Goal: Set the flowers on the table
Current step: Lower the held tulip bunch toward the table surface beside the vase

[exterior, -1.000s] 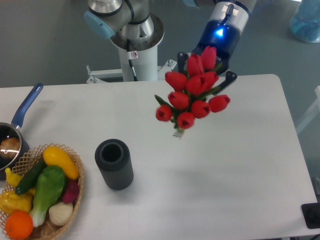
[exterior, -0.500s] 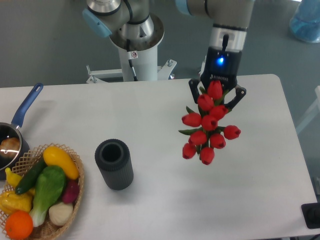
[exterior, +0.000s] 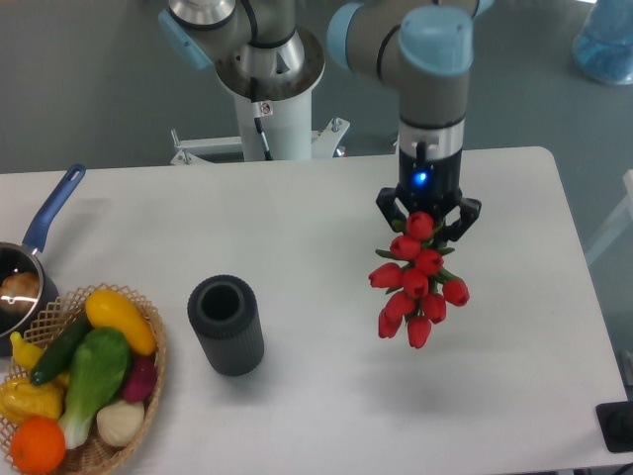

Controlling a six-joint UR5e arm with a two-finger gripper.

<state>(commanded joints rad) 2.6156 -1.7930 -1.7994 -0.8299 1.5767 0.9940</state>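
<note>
I'm looking at a robotics lab, not a home: the arm (exterior: 432, 69) stands on a white pedestal (exterior: 267, 99) bolted at the far edge of a plain white table (exterior: 514, 396), w/ bare grey floor (exterior: 89, 89) behind. The props look staged, i.e. a wicker basket (exterior: 138, 396) of toy-looking veg, a blue-handled saucepan (exterior: 35, 247), a black ribbed cylinder (exterior: 226, 324) and a bunch of red tulips (exterior: 417, 279). Top right corner shows part of a blue water bottle (exterior: 605, 45).
</note>
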